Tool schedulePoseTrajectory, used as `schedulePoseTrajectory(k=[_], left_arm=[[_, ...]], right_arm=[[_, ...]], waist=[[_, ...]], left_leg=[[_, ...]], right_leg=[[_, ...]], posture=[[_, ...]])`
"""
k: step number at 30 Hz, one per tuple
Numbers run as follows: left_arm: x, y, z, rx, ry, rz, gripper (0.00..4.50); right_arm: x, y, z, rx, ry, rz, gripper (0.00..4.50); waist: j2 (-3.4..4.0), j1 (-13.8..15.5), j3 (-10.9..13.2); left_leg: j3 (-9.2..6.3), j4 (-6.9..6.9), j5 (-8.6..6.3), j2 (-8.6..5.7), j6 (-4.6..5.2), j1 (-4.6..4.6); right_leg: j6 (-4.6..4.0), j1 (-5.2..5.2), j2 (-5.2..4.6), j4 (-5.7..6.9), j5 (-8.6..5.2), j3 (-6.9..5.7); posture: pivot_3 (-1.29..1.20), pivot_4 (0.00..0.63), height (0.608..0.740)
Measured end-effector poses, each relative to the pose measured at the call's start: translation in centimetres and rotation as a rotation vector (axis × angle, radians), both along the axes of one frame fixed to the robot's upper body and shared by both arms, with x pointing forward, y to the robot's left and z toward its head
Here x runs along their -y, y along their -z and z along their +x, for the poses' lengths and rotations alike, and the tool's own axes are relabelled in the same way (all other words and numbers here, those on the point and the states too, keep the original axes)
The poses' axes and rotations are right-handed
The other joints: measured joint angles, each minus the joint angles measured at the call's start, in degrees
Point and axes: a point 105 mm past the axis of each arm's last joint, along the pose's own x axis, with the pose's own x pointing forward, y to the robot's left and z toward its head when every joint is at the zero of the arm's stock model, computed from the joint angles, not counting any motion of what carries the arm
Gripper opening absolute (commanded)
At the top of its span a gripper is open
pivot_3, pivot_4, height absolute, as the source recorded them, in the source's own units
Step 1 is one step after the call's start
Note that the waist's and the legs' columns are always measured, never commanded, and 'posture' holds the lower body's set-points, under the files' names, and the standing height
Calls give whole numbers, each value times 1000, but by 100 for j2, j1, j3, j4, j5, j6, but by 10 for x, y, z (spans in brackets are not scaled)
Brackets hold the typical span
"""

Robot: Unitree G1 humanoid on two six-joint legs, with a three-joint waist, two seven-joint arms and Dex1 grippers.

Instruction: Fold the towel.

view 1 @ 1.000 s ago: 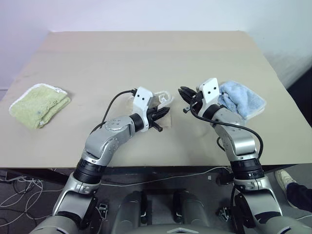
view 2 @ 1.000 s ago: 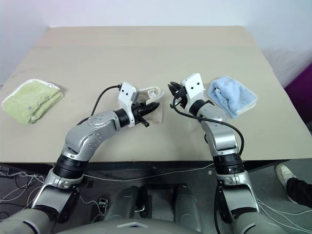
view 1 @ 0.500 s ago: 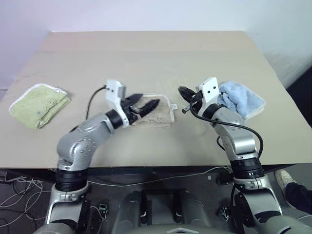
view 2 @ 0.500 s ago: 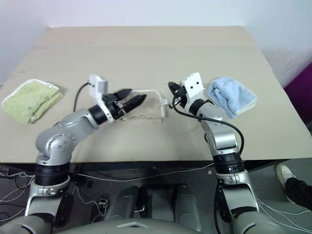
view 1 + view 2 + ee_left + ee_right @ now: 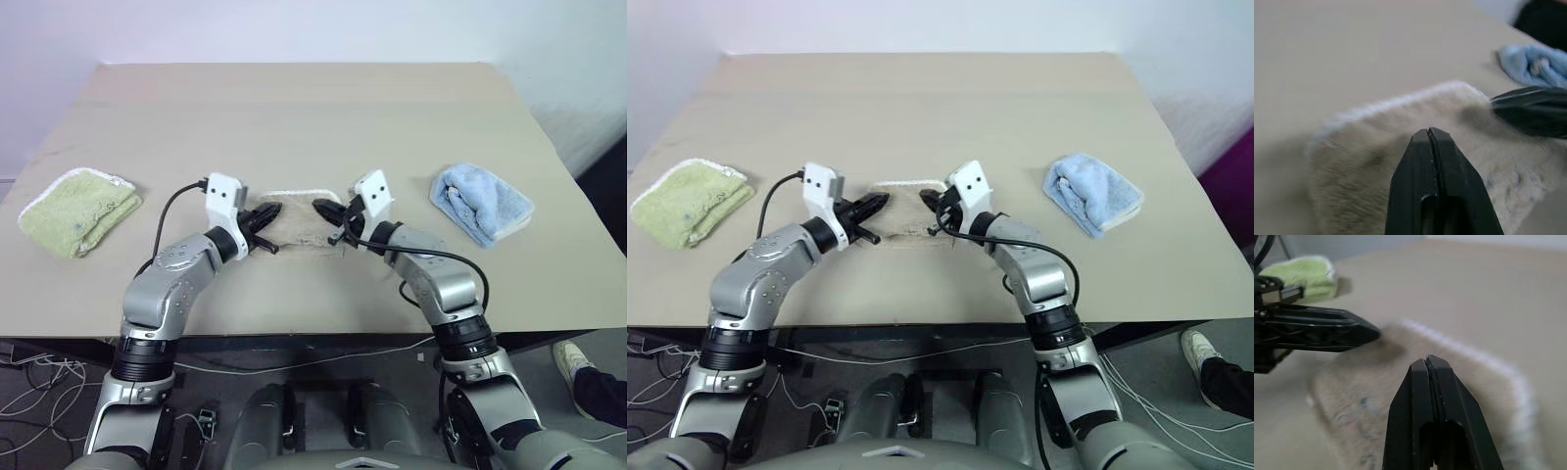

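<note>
Left eye view: the beige towel [image 5: 299,223] lies folded near the middle of the tan table [image 5: 294,108], a white corded edge running along its far side. My left gripper [image 5: 271,210] sits over the towel's nine o'clock end, my right gripper [image 5: 321,207] over its three o'clock end — the two sets of fingertips point toward each other across the cloth, near but apart.

In the left wrist view my two black fingers [image 5: 1420,161] are pressed together with only a thin seam between them, and no cloth is caught in that seam; the towel spreads out just beyond the tip. The right wrist view shows the same on my other side — fingers [image 5: 1415,401] pressed flat against each other, empty, above the terry surface.

A light green folded towel [image 5: 76,210] rests far off at nine o'clock, near the table's edge. A light blue folded towel [image 5: 482,202] lies at three o'clock, well apart from the beige one.
</note>
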Motion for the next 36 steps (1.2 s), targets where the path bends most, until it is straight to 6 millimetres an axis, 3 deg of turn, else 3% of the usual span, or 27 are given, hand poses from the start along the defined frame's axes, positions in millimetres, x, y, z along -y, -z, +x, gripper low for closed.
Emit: schedulePoseTrajectory(k=[4, 9, 12, 15, 19, 24, 29, 36], left_arm=[[-6, 31, 1, -55, -17, 149, 49], [-4, 35, 0, -18, -8, 175, 49], [-4, 25, -1, 2, -21, 23, 49], [-20, -1, 1, 70, -67, -102, 49], [-61, -10, 5, 129, -180, 26, 0], [-109, 14, 1, 89, -276, 216, 0], [-111, 21, -6, 86, -243, 231, 0], [-99, 27, -14, 75, -182, 183, 0]], right_arm=[[3, 28, 2, -96, 31, -53, 0], [4, 33, 0, -100, 35, -54, 0], [10, 28, -4, -83, 43, -13, 0], [23, 11, -5, -51, 68, 37, 0], [54, -8, 0, -64, 144, 113, 897], [78, -6, 2, -280, 188, 287, 2653], [73, -6, -1, -435, 139, 373, 4368], [61, 15, -4, -571, 113, 343, 4461]], waist=[[1, -8, 0], [3, -3, -7], [2, 1, -5], [1, -3, -3], [1, -6, -3], [3, -11, -2], [3, -3, -2], [4, -15, -3]], left_leg=[[1, 0, 0, 0, 0, 0], [-2, -1, -5, 1, 5, 9], [-4, -1, -5, 1, 4, 5], [-5, 0, -2, 1, 1, -7], [-5, 0, -9, 0, 12, -7], [-4, -1, -17, 1, 25, -9], [-6, 0, -17, -1, 23, -31], [-5, 0, -16, 1, 24, -37]], right_leg=[[0, -3, 0, 1, 0, 0], [-1, 5, -5, 2, 0, 1], [-1, 1, -21, 2, 0, 1], [-1, -11, -24, 8, 1, 1], [-1, -12, -9, 12, 1, -2], [-3, -19, -14, 13, 1, -1], [-10, -41, -31, 13, 6, -1], [-11, -49, -28, 19, 7, -1]], posture=[[0, 150, 740], [0, 150, 740], [0, 150, 740], [0, 150, 740], [0, 150, 740], [0, 150, 740], [0, 150, 740], [0, 150, 740]])
